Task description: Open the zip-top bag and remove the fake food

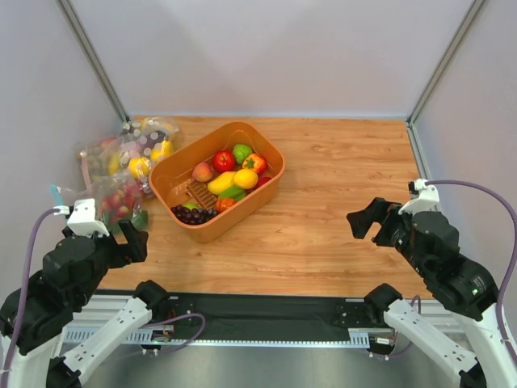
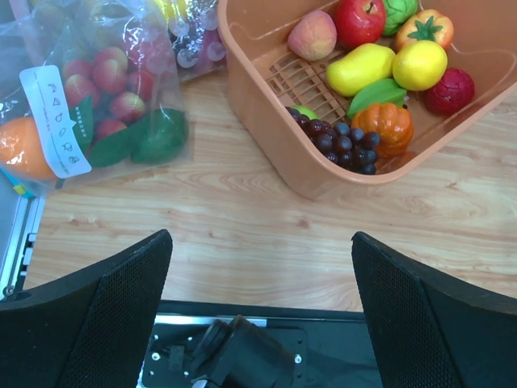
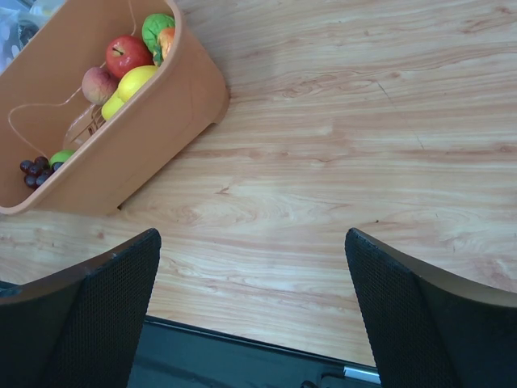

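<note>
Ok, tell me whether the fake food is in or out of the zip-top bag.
In: the fake food lies under the plastic of the zip-top bag.

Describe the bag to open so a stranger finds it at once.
Left of the orange basket on the table lie clear bags. The zip-top bag is the one nearest the left arm. Only it shows strawberries, a green fruit and a white label.
</note>
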Robot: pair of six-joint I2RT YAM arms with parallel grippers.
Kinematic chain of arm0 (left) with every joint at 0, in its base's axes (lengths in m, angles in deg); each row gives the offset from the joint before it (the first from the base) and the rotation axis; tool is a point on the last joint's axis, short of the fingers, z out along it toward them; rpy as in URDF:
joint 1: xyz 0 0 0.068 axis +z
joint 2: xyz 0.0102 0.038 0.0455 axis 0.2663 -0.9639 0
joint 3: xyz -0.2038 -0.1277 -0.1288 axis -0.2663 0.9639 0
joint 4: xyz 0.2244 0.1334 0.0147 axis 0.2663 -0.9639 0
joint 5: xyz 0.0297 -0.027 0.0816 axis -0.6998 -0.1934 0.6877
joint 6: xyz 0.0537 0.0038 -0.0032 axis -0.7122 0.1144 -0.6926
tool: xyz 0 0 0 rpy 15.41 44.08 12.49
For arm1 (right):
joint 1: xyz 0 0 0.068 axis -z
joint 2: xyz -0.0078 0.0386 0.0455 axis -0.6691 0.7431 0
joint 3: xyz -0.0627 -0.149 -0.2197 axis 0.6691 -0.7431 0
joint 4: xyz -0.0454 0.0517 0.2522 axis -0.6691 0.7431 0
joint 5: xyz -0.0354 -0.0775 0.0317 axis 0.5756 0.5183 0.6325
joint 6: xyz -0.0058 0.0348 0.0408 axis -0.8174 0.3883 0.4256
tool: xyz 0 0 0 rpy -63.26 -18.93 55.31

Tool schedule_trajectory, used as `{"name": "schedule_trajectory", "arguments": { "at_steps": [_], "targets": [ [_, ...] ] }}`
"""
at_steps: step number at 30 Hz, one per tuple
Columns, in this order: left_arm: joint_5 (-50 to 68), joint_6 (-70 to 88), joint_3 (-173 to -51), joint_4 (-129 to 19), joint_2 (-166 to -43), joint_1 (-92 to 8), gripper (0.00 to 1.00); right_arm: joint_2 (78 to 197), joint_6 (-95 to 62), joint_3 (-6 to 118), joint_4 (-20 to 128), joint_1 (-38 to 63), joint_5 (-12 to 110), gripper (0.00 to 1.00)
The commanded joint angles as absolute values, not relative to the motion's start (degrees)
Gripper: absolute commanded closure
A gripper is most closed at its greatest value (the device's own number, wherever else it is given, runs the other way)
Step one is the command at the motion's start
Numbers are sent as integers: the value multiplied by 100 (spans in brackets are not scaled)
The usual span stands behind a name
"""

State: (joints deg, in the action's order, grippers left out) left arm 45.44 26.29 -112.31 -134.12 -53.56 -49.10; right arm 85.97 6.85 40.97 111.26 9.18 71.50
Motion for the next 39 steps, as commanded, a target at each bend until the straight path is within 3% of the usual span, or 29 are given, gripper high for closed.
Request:
{"name": "schedule_trajectory", "arguments": {
  "at_steps": [1, 16, 24, 27, 31, 39],
  "targets": [
    [4742, 2739, -11318, -13670, -5425, -4885, 1, 8553, 724, 4068, 11102, 922, 7222, 2],
    [4567, 2363, -11196, -13064, -5503, -4885, 1, 8412, 786, 4059, 11270, 922, 7301, 2],
    [5136, 1370, -11906, -11921, -7699, -4858, 1, 8350, 768, 4033, 11340, 922, 7214, 2],
    [4754, 921, -12249, -11543, -8385, -4149, 1, 8245, 777, 4024, 11349, 922, 7117, 1],
    [2971, 946, -12365, -11227, -8957, -2043, 1, 8113, 786, 4033, 11436, 922, 7090, 1],
    [2766, 1605, -11328, -10533, -9423, -245, 1, 7964, 663, 4094, 11586, 930, 7100, 0]
  ]
}}
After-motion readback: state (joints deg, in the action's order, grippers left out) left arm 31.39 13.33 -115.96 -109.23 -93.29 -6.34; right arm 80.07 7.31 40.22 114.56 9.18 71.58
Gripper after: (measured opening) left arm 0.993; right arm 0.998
